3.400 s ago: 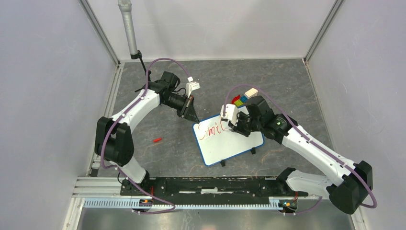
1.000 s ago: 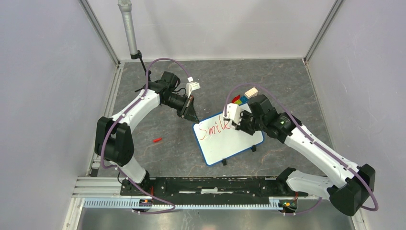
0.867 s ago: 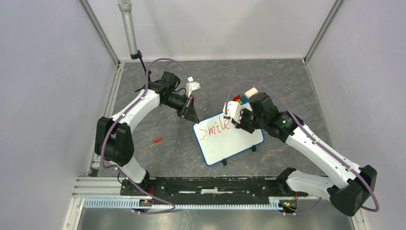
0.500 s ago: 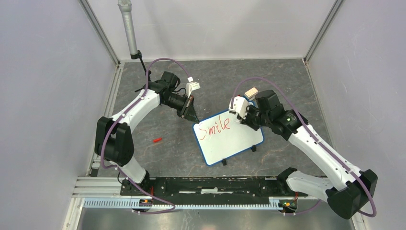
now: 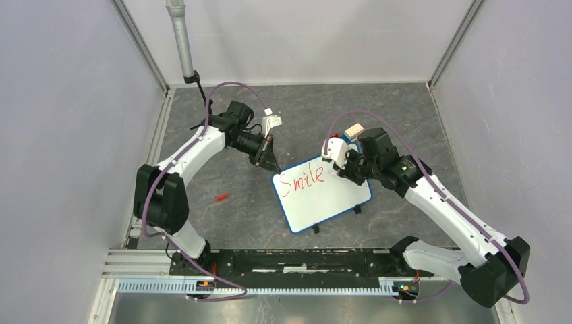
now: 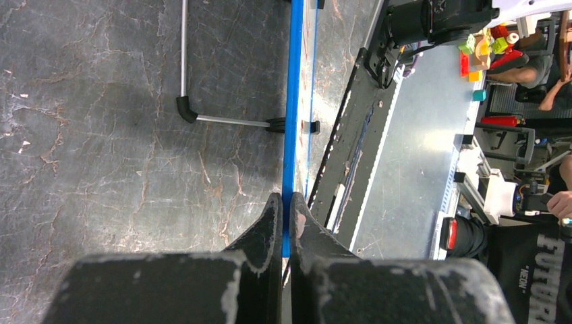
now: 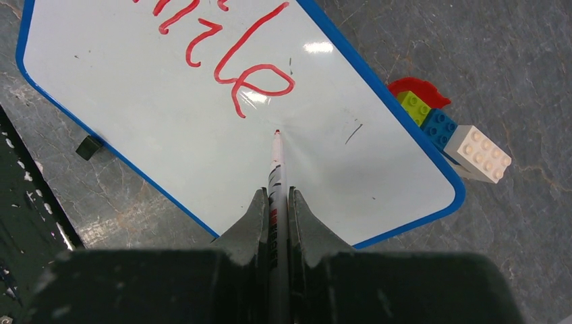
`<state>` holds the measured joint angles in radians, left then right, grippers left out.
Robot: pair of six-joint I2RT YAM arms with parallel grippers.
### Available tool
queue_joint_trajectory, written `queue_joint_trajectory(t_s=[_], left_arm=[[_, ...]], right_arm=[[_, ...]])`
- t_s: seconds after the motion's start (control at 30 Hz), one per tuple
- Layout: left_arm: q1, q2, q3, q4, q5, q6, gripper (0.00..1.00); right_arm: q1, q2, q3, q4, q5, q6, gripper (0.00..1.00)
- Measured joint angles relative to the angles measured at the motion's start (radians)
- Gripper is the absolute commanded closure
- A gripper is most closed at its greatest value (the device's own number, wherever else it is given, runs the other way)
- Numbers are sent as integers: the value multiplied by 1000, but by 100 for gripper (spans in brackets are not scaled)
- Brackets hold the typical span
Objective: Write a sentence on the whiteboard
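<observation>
Since earlier: the "e" is finished, so the sentence [image 5: 301, 179] now reads "Smile", and the right gripper [image 7: 276, 196] has pulled off the word to its right. It's clamped on the marker [image 7: 276, 165], tip just past the "e"; contact with the board [image 7: 168, 135] is unclear. Left gripper [image 6: 283, 206] unchanged, pinched shut on the board's blue rim, board edge-on straight ahead. Bricks [image 7: 448, 131] beyond the board's far corner.

Word finished
The red handwritten marker lettering [image 5: 302, 179] gained its "e"; the right gripper [image 7: 275, 196] carried the slim red-tipped marker [image 7: 276, 158] rightward past it.
</observation>
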<state>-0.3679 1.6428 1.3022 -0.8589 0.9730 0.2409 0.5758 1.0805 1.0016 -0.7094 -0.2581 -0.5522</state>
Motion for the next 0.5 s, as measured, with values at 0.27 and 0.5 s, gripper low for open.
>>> queue_joint_trajectory(t_s=[0.27, 0.5], left_arm=[[0, 0, 0, 0, -1, 0, 98], [0, 0, 0, 0, -2, 0, 98]], right_arm=[[0, 34, -8, 22, 7, -4, 100], [0, 33, -12, 10, -14, -16, 100]])
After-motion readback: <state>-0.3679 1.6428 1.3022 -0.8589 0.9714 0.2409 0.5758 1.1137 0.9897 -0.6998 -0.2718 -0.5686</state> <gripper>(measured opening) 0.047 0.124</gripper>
